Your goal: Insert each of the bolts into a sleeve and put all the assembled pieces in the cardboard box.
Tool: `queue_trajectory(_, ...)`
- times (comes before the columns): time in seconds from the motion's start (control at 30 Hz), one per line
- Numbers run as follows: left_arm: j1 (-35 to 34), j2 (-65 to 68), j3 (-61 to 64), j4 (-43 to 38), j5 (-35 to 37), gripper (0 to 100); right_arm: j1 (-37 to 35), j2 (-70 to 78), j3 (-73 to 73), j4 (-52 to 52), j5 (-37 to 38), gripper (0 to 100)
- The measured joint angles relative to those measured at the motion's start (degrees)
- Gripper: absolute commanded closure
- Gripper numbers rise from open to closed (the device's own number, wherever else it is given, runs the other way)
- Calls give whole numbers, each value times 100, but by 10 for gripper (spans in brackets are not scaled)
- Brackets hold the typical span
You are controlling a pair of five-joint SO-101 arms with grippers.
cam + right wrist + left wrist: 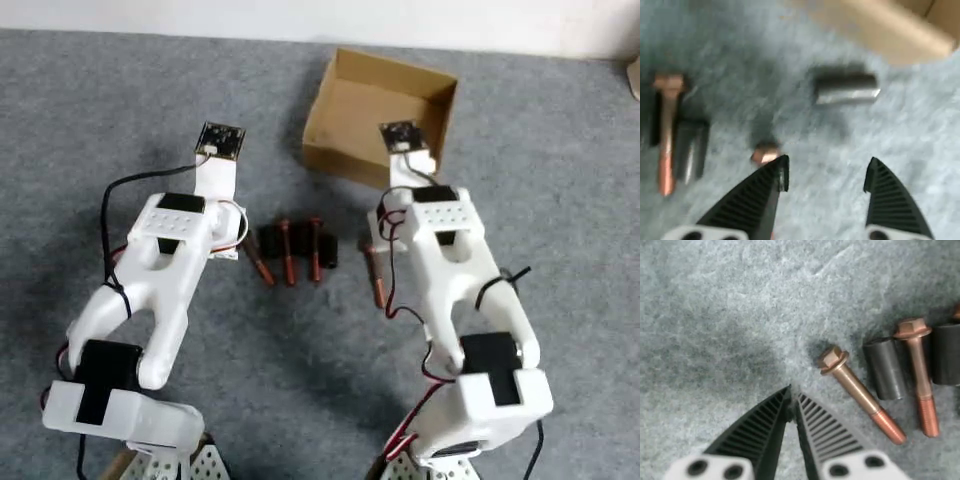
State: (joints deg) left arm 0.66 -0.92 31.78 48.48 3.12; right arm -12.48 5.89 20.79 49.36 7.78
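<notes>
Copper bolts and black sleeves lie in a row on the grey carpet between the two arms. My left gripper (792, 396) is shut and empty, its tips just above the carpet, a short way from the nearest bolt (860, 392). Beyond that bolt lie a sleeve (887, 369), a second bolt (917, 375) and another sleeve (946, 354). My right gripper (827, 172) is open over the carpet. A bolt head (765, 154) sits beside one fingertip, and a lone sleeve (846, 88) lies ahead near the cardboard box (890, 30).
The open cardboard box (335, 150) stands at the back centre, just ahead of the right arm (440, 230). The left arm (170, 240) is beside the row of parts. Another bolt (667, 130) and sleeve (690, 150) lie off to the side. Grey carpet surrounds everything.
</notes>
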Motion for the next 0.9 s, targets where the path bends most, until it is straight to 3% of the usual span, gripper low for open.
queue_trajectory(0.23, 0, 0, 0, 0, 0, 989, -105, 668, -281, -202, -457, 770)
queue_trajectory(0.53, 0, 0, 0, 0, 0, 989, -211, 1776, -1556, -193, -501, 770)
queue_trajectory(0.9, 0, 0, 0, 0, 0, 989, 88, 1864, -2145, -193, -211, 770)
